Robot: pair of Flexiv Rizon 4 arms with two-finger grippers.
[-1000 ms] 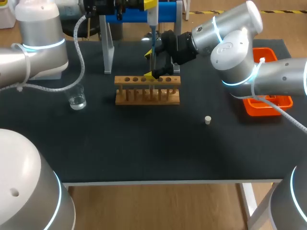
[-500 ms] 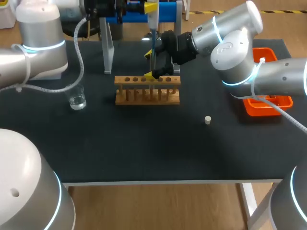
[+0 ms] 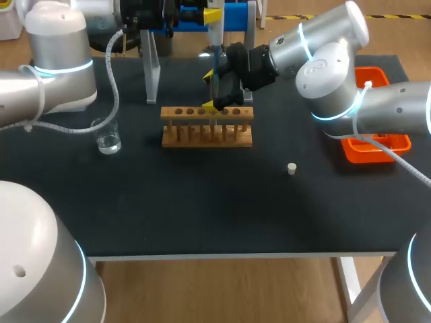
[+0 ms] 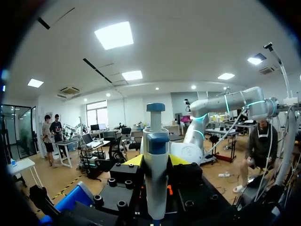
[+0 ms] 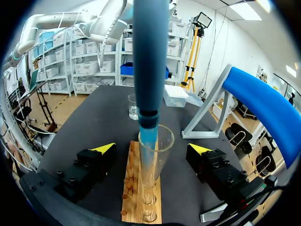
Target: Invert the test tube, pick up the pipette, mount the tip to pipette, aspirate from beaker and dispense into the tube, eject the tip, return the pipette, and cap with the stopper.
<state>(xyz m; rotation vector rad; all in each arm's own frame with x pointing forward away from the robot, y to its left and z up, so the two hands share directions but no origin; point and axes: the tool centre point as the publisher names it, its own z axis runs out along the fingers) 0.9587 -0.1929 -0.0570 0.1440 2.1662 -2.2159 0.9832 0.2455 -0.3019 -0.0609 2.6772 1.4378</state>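
The tube (image 5: 165,146), judged fragile and slick, is straddled by the wide right end effector (image 5: 151,148), the rigid pipette (image 4: 155,141) being clamped mid-body by the left end effector (image 4: 156,160).

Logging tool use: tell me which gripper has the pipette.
The left gripper: its yellow tips clamp the pipette from both sides. The right gripper stands open, its fingers well apart around the test tube.

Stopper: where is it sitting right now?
In the head view the stopper sits right of centre on the black table, between the wooden rack and the orange tray, touching neither.
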